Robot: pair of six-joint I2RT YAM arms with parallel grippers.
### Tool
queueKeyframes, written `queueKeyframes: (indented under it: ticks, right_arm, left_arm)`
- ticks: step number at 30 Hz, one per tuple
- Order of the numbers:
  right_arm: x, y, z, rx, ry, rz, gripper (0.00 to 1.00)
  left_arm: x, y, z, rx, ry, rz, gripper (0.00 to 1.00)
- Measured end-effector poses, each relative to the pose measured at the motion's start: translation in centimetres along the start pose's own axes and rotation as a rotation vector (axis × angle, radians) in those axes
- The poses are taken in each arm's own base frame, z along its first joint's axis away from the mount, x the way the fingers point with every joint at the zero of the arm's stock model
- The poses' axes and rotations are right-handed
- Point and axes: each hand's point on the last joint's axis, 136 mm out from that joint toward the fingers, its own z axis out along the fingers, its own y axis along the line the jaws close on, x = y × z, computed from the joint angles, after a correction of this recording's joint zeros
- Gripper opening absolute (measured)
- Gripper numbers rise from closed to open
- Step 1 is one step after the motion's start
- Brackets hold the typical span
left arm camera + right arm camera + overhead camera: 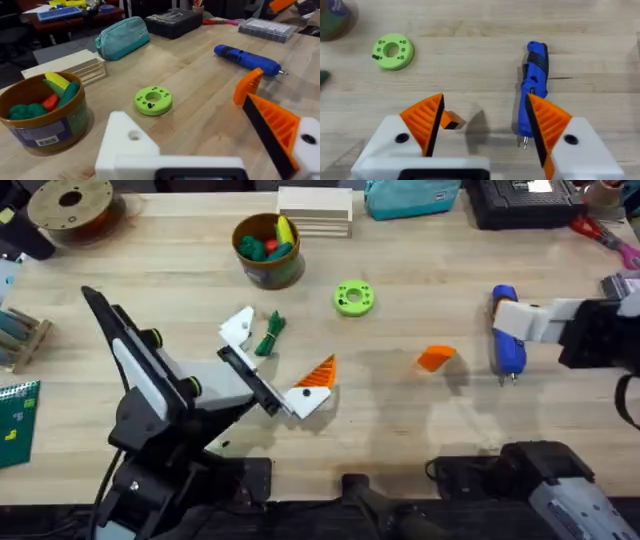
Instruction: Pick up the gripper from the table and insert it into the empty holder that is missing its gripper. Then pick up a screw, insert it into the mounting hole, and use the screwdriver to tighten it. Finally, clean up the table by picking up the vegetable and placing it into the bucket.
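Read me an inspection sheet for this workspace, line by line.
Surface: light wooden table.
Job's things: orange fingertip lying loose; empty holder on the left arm; screwdriver lying flat; vegetable beside the holder; bucket upright, holding toy foods.
Clutter: green disc, spool, teal pouch, wooden box.
Grippers: left end effector open, one tip missing; right end effector open, near the screwdriver.
Cables: black cable by the left arm's base.
Surroundings: cluttered desk behind.

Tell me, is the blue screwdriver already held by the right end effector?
No. In the right wrist view the screwdriver lies flat on the table, beside one open finger of the right end effector.
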Motion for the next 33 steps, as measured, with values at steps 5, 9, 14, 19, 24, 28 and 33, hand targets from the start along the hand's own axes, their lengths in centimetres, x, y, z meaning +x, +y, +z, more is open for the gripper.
queueKeyframes:
  ticks: [5, 9, 14, 19, 24, 28, 33]
  right_arm:
    - [-0.01, 0.00, 0.00, 0.000, 0.000, 0.000, 0.945]
    - [-0.01, 0.00, 0.00, 0.000, 0.000, 0.000, 0.943]
    - [-0.01, 0.00, 0.00, 0.000, 0.000, 0.002, 0.944]
    - [-0.01, 0.00, -0.01, 0.000, 0.000, 0.003, 0.944]
    - [-0.01, 0.00, -0.01, 0.000, 0.000, 0.003, 0.944]
    - [-0.02, 0.01, -0.01, 0.000, -0.001, 0.002, 0.944]
    - [-0.56, 0.05, -0.01, -0.003, -0.022, 0.005, 0.945]
  left_arm:
    - [0.01, 0.00, 0.00, 0.000, 0.000, -0.001, 0.987]
    - [0.00, 0.00, 0.00, 0.000, 0.000, 0.000, 0.987]
    - [0.00, 0.00, 0.00, 0.000, 0.000, -0.001, 0.987]
    - [0.01, 0.00, 0.00, 0.000, 0.000, -0.001, 0.987]
    - [0.01, 0.00, 0.00, 0.000, 0.000, -0.001, 0.987]
    - [0.01, 0.00, 0.00, 0.000, 0.000, -0.001, 0.987]
    - [0.00, 0.00, 0.00, 0.000, 0.000, -0.001, 0.987]
